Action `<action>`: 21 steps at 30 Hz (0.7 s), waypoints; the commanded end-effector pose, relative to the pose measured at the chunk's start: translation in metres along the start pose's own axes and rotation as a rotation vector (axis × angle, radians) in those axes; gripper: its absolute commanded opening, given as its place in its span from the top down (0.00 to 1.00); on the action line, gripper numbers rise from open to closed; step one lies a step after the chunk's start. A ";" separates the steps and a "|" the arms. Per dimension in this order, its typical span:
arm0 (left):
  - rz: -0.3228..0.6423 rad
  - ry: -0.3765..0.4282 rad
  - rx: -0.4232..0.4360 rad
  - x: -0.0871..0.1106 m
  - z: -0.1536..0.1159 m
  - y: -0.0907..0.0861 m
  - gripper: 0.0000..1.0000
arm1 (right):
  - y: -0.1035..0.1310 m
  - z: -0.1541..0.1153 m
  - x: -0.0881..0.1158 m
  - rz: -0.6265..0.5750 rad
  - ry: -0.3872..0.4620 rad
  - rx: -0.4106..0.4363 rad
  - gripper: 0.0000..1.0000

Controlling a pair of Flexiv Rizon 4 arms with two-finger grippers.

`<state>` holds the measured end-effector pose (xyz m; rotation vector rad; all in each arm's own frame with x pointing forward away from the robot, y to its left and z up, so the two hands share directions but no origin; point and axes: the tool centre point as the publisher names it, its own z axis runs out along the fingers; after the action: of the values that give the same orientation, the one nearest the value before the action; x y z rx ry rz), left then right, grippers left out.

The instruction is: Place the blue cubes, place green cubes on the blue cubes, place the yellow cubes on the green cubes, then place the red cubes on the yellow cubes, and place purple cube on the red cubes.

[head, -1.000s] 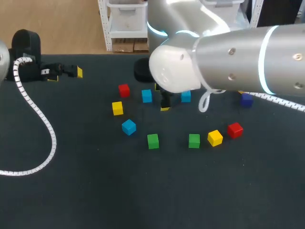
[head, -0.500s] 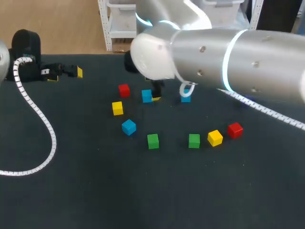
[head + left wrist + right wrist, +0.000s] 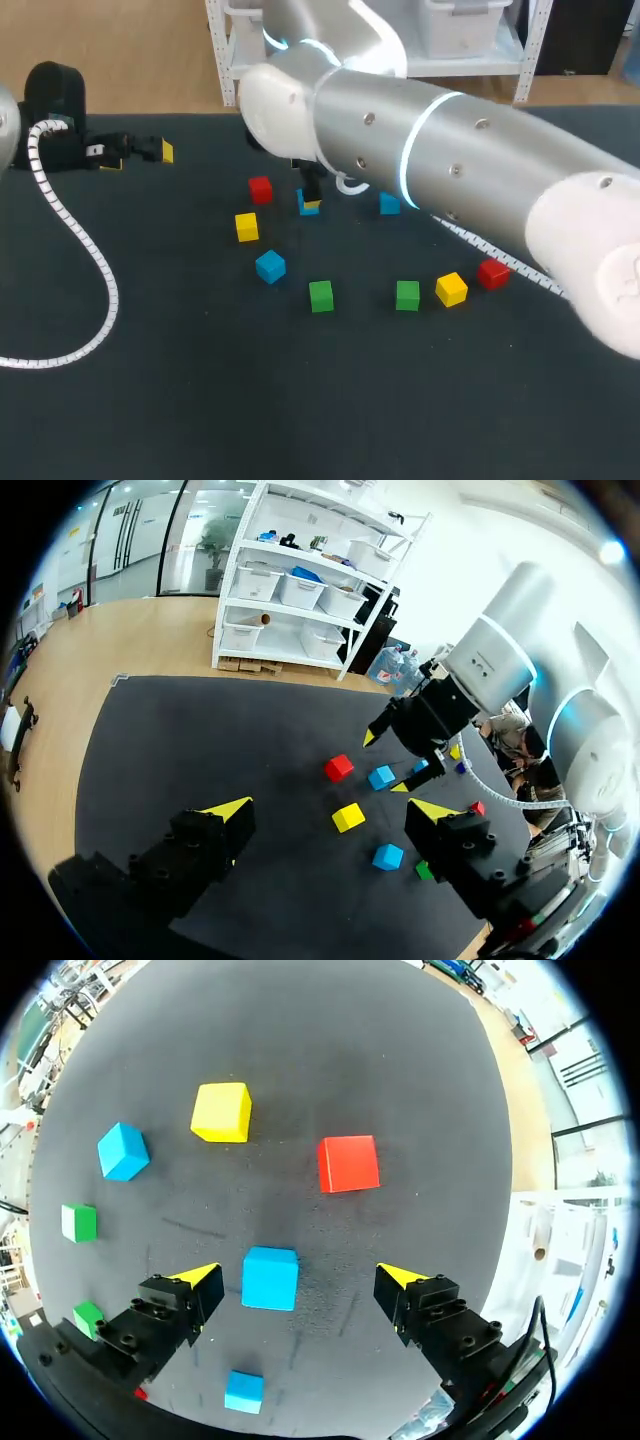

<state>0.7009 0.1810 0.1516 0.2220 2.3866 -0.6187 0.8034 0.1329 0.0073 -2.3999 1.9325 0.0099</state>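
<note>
My right gripper (image 3: 309,197) hangs open just above a blue cube (image 3: 304,204) at the back of the table. In the right wrist view that blue cube (image 3: 270,1278) lies between the spread fingers of the gripper (image 3: 298,1277), with neither finger touching it. A red cube (image 3: 348,1164) and a yellow cube (image 3: 222,1112) lie ahead of it. A second blue cube (image 3: 389,204) and a third (image 3: 270,266) lie apart. My left gripper (image 3: 140,152) stays open at the far left edge, empty. The purple cube is hidden behind my right arm.
Two green cubes (image 3: 320,295) (image 3: 407,295), a yellow cube (image 3: 451,289) and a red cube (image 3: 492,273) form a row nearer the front. A red cube (image 3: 260,189) and a yellow cube (image 3: 246,227) sit left of the right gripper. A white cable (image 3: 80,250) loops along the left side.
My right arm has swung left, carrying its gripper from between the two back blue cubes to over the left one. The purple cube has gone behind the arm. The left arm has not moved.
</note>
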 end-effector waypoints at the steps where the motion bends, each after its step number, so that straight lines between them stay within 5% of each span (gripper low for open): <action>1: 0.003 -0.007 0.012 0.002 -0.001 0.003 0.00 | -0.005 0.000 -0.001 0.002 -0.001 -0.108 0.00; 7: 0.003 -0.007 0.012 0.002 -0.001 0.003 0.00 | -0.006 0.005 0.002 0.012 0.002 -0.119 0.00; 9: 0.003 -0.007 0.012 0.002 -0.001 0.003 0.00 | -0.007 0.006 0.002 0.015 0.001 -0.123 0.16; 17: 0.003 -0.007 0.012 0.002 -0.001 0.003 0.00 | -0.008 0.012 0.005 0.021 -0.002 -0.139 0.52; 21: 0.003 -0.007 0.012 0.002 -0.001 0.003 0.00 | -0.007 0.015 0.005 0.022 -0.004 -0.151 0.56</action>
<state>0.7009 0.1810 0.1516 0.2220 2.3866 -0.6187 0.8029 0.1264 -0.0056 -2.3779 1.9599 0.0166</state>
